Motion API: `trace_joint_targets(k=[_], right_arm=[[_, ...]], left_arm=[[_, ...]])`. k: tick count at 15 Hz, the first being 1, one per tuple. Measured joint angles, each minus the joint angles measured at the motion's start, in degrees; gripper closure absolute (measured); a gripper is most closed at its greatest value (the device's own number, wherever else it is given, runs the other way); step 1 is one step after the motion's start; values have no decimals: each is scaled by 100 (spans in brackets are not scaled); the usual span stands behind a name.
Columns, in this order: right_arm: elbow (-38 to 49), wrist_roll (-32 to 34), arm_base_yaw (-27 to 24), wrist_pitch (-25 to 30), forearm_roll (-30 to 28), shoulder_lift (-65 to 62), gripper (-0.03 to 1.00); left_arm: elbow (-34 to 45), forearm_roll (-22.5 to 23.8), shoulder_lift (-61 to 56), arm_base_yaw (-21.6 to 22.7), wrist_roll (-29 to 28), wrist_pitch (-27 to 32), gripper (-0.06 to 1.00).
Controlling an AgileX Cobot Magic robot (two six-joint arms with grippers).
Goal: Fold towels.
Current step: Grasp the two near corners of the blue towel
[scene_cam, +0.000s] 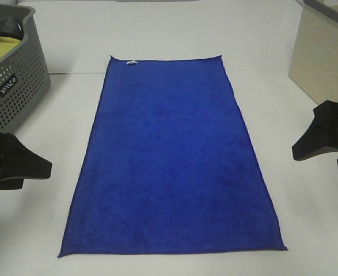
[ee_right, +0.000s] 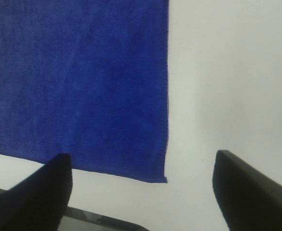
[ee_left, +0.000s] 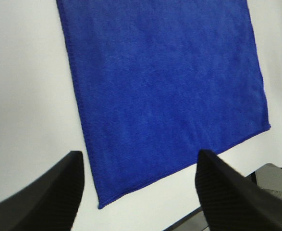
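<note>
A royal-blue towel (scene_cam: 171,161) lies spread flat and lengthwise on the white table, with a small white tag (scene_cam: 131,62) at its far left corner. My left gripper (scene_cam: 27,164) hovers open off the towel's left edge, nothing between its fingers. In the left wrist view the towel (ee_left: 165,86) and its near corner show between the wide-apart fingers (ee_left: 59,192). My right gripper (scene_cam: 318,146) stands open off the towel's right edge, empty too. The right wrist view has the towel (ee_right: 78,82) and a near corner of it between the spread fingers (ee_right: 246,187).
A grey perforated basket (scene_cam: 10,77) with yellow-green and dark cloths stands at the far left. A beige box (scene_cam: 321,57) sits at the far right. The table's front edge (ee_right: 102,219) runs just past the towel's near hem.
</note>
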Motion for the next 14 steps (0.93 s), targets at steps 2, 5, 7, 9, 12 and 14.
trace_joint_targets(k=[2, 5, 7, 9, 12, 14], right_arm=[[0, -372, 0, -120, 367, 533, 21], [-6, -584, 0, -327, 533, 1203, 21], [29, -607, 0, -413, 596, 1518, 22], [424, -682, 0, -814, 842, 1621, 24], [682, -1186, 0, -1146, 1358, 1627, 24], [688, -1427, 0, -1215, 1616, 1627, 24]], left_arm=[[-6, -223, 493, 0, 252, -138, 31], [-11, -676, 1146, 0, 670, -143, 31], [-17, -911, 1444, -178, 940, -195, 31], [-17, -934, 1650, -510, 985, -407, 31], [-17, -997, 1719, -699, 945, -722, 31], [-17, -1134, 1719, -699, 934, -854, 31]])
